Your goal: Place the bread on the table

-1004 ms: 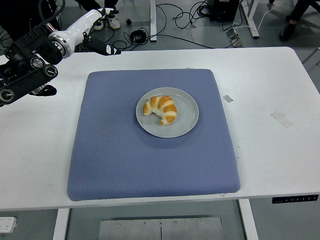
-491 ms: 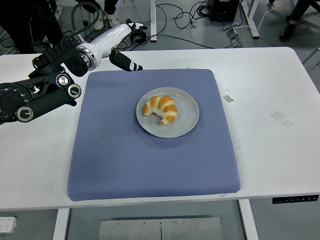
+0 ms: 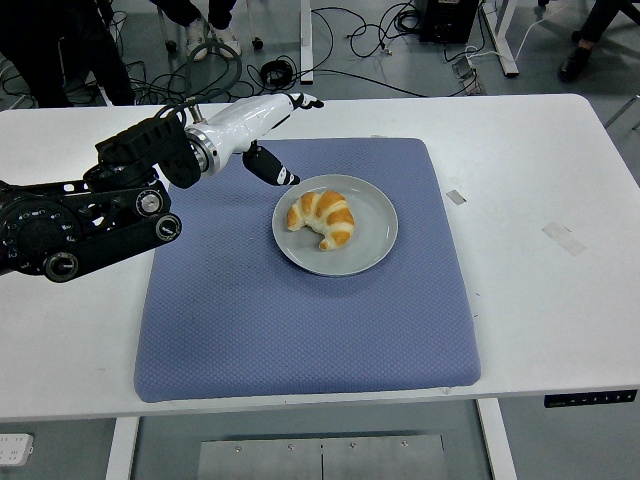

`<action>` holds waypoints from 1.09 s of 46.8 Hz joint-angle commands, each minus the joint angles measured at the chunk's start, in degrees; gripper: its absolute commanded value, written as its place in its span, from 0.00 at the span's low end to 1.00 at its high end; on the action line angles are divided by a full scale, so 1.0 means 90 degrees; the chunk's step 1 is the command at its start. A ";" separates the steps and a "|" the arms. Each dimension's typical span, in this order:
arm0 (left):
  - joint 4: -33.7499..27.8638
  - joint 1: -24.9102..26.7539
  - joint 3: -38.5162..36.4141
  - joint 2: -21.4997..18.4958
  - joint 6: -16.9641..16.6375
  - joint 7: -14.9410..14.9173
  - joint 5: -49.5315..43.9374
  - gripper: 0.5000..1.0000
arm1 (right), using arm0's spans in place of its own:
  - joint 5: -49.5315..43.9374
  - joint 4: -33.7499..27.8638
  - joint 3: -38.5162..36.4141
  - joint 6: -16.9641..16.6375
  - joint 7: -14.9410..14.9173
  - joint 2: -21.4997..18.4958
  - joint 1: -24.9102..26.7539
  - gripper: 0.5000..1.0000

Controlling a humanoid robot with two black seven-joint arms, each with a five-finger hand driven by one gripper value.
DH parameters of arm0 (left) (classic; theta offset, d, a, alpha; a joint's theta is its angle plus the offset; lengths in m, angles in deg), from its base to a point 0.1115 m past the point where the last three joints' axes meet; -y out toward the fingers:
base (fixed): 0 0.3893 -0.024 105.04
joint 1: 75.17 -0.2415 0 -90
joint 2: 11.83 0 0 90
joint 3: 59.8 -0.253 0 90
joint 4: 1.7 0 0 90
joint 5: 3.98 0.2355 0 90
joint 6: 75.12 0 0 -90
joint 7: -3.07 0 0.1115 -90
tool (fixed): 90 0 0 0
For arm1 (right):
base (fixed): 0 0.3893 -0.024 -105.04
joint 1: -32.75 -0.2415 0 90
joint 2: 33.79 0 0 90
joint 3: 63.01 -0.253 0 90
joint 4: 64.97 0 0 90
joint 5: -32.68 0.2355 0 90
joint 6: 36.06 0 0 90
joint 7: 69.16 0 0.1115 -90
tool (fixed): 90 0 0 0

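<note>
A golden croissant lies on a grey round plate in the middle of the blue mat. My left arm reaches in from the left edge over the mat's far left corner. Its white hand is open, fingers stretched toward the right, thumb hanging down close to the plate's far left rim. The hand is above and left of the croissant, not touching it. The right arm is out of sight.
The white table surrounds the mat, with two small tape marks on its right side. Cables and table legs lie on the floor behind. A person's legs show at the top left.
My left arm has swung in from the far left table corner toward the right and nearer the plate. The croissant and plate have not moved.
</note>
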 commanded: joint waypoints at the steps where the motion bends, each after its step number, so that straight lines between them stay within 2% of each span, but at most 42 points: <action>1: -0.0004 0.0008 -0.0072 0.0027 0.0001 -0.0015 0.0036 0.87 | 0.0002 0.0000 0.0000 0.0006 0.0000 0.0000 0.0000 1.00; 8: -0.0004 -0.0001 -0.0101 0.0086 0.0040 -0.0015 0.0124 0.87 | 0.0002 0.0000 0.0000 -0.0003 0.0000 0.0000 0.0000 1.00; 17: -0.0004 -0.0041 -0.0101 0.0144 0.0314 -0.0015 0.0407 0.87 | 0.0002 0.0000 0.0000 0.0007 0.0000 0.0000 0.0000 1.00; 51: 0.0230 -0.0099 -0.0394 0.0535 0.0431 -0.0015 0.0466 0.87 | 0.0002 0.0000 0.0000 -0.0003 0.0000 0.0000 0.0000 1.00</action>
